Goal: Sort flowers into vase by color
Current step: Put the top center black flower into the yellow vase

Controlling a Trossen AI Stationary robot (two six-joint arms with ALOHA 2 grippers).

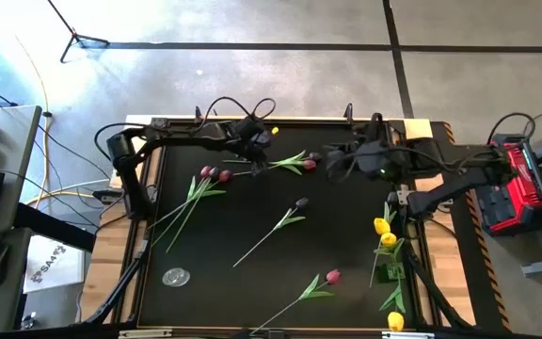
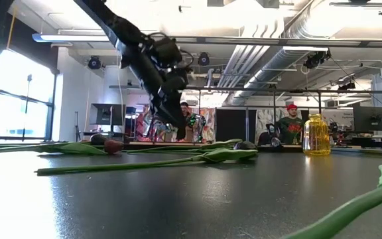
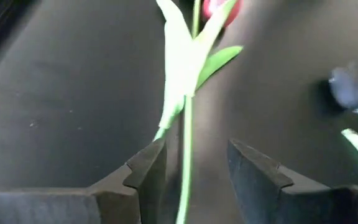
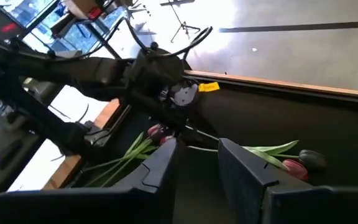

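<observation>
Pink tulip (image 3: 219,9) lies on the black table (image 1: 252,282) toward twelve o'clock, its stem running between the parted fingers (image 3: 148,174) of my left gripper (image 1: 255,160), not clamped. Counted from above: four pink heads, three yellow (image 1: 381,226) at three to five o'clock, one dark at centre (image 1: 301,202). My right gripper (image 1: 332,168) hovers at one o'clock, fingers apart, empty.

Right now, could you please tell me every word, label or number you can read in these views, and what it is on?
No text here can be read.
White sheet with a dark logo beside the table: print too small.
Small yellow tag on the left arm: too blurred.
Red and black case: no legible marking.
</observation>
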